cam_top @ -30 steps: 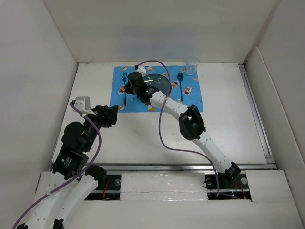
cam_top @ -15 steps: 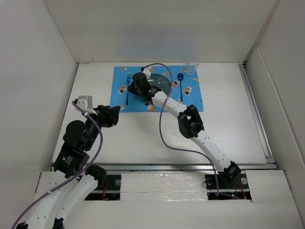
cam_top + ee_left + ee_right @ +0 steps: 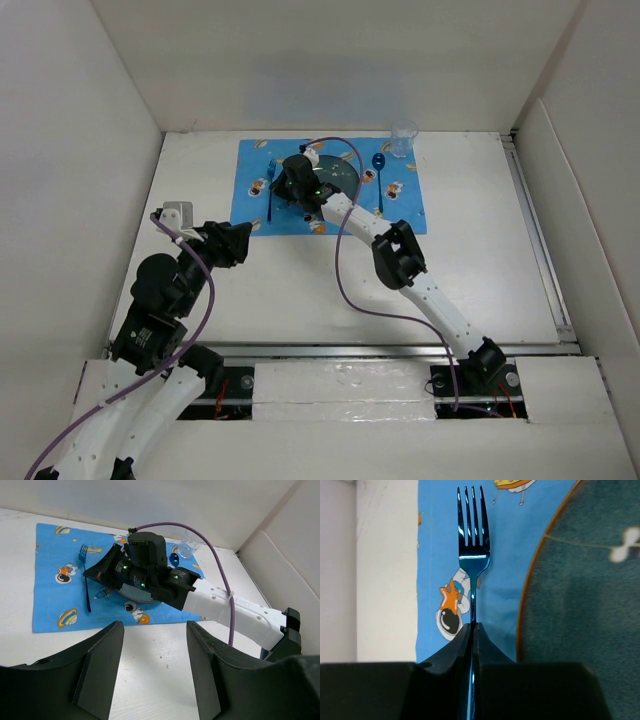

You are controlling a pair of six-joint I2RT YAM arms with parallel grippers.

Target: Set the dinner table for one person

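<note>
My right gripper [image 3: 281, 186] is shut on the handle of a blue fork [image 3: 473, 555]. It holds the fork low over the left part of the blue cartoon placemat [image 3: 250, 205], just left of the dark round plate [image 3: 338, 172]. The tines point to the far side, and I cannot tell whether the fork touches the mat. The fork also shows in the left wrist view [image 3: 84, 562]. A blue spoon [image 3: 379, 180] lies right of the plate. A clear cup [image 3: 404, 140] stands at the mat's far right corner. My left gripper [image 3: 154, 630] is open and empty over the white dinner table [image 3: 480, 250], nearer than the mat.
White walls close in the table on the left, far and right sides. A purple cable [image 3: 340, 270] loops along the right arm. A metal rail [image 3: 400, 350] runs along the near edge.
My right gripper has carried the fork a little to the right, closer to the plate. The left arm has barely moved.
</note>
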